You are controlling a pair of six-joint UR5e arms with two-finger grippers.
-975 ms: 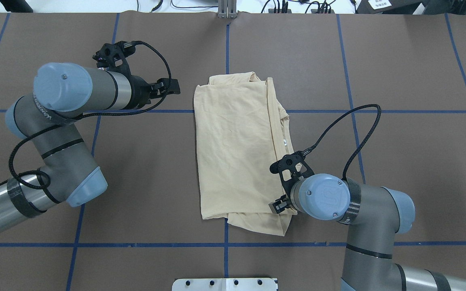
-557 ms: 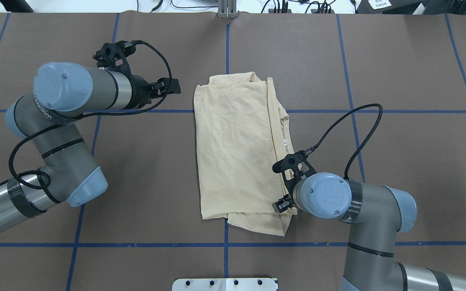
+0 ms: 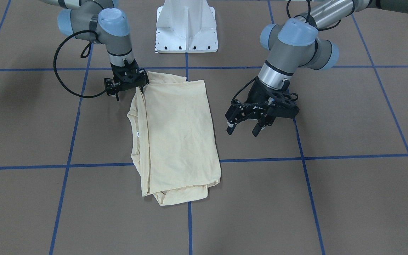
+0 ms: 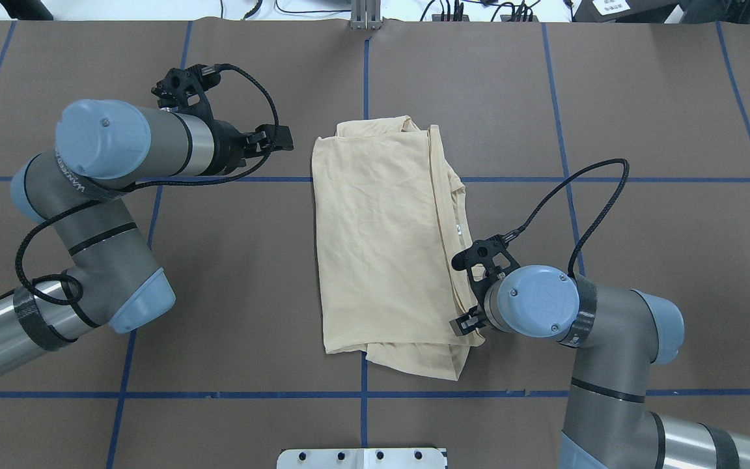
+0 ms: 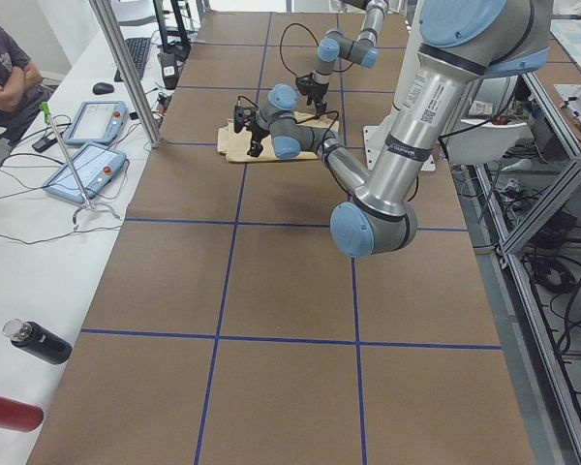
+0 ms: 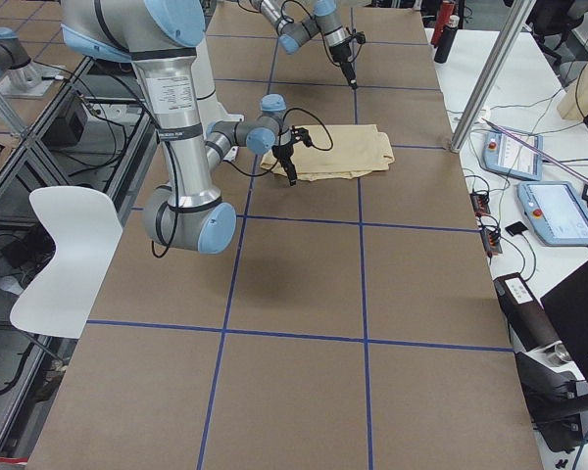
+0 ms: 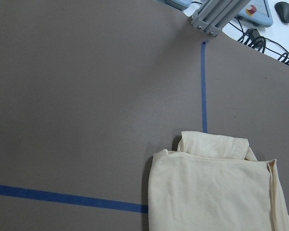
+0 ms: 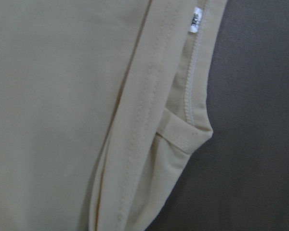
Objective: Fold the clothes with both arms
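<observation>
Brown blue-taped table (image 4: 219,293), white side bench (image 5: 19,281), white chair (image 6: 61,240).

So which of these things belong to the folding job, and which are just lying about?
In the job:
cream shirt
left arm
right arm

Just lying about:
control tablets
black bottle
red bottle
white chair

One shirt (image 4: 381,241) is lying out, showing one neck tag (image 4: 458,228). Two arms are reaching in, the left arm (image 4: 98,241) and the right arm (image 4: 609,339), carrying two grippers, the left gripper (image 3: 242,131) and the right gripper (image 3: 130,92). One pedestal base (image 3: 186,28) is standing by. Two bottles, a black bottle (image 5: 37,341) and a red bottle (image 5: 8,411), are lying aside; one person (image 5: 5,73) is showing at the edge.
</observation>
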